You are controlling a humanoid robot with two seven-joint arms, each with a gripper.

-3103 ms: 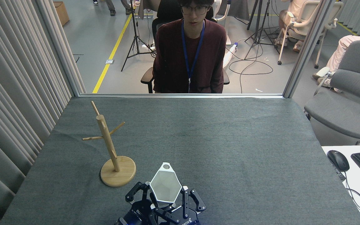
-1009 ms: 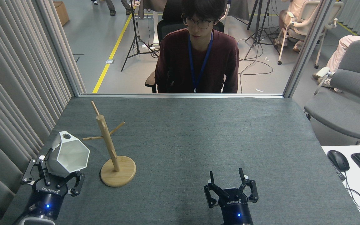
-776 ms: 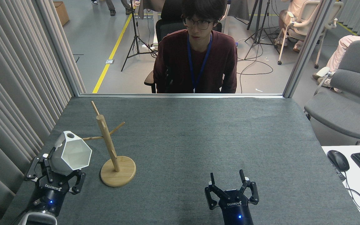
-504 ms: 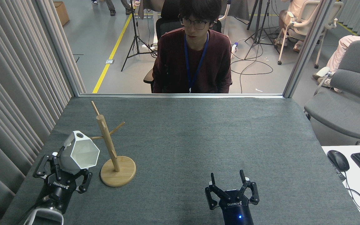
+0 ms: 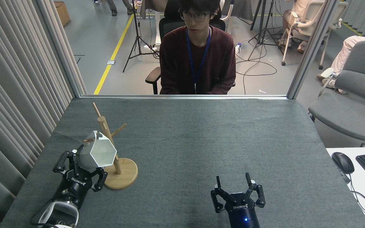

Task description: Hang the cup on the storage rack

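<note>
Left end effector [image 5: 80, 165] clamps the cup [image 5: 100, 153], which hides the storage rack [image 5: 119, 172] post's middle.

White faceted cup [image 5: 98, 153] tilted against wooden storage rack [image 5: 114, 158], perhaps touching.

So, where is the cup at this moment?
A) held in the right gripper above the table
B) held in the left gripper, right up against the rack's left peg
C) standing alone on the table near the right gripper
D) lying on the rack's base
B: the left gripper is shut on the cup, whose rim tab reaches the left peg of the rack; the right gripper is open and empty.
</note>
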